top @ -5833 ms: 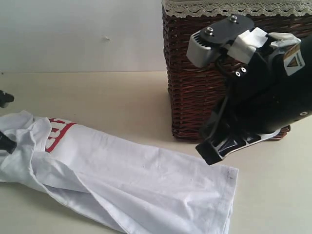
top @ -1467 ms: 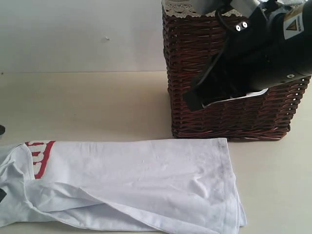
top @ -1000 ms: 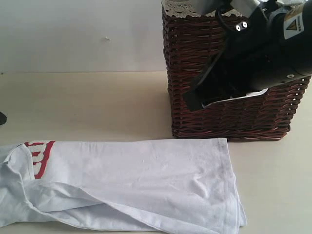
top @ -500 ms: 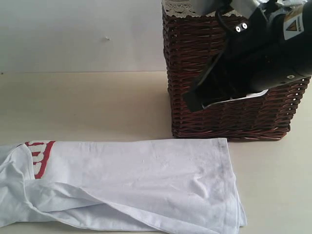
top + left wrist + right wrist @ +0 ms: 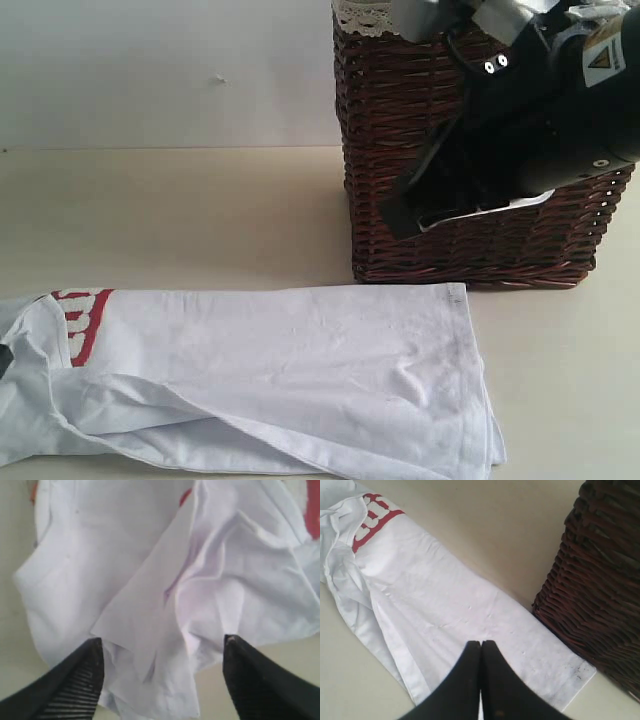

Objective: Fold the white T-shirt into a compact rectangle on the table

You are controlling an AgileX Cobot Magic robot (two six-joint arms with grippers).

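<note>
Now the white T-shirt lies as a long band across the lower frame on the bench, hem near the wicker basket. Left jaws gape wide, empty, over its rumpled sleeve end; right jaws are pressed together, empty. Best pinch every layer squarely.

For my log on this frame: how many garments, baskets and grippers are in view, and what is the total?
White T-shirt: 1
Dark brown wicker basket: 1
Grippers: 2 (left gripper, right gripper)
Total: 4
</note>
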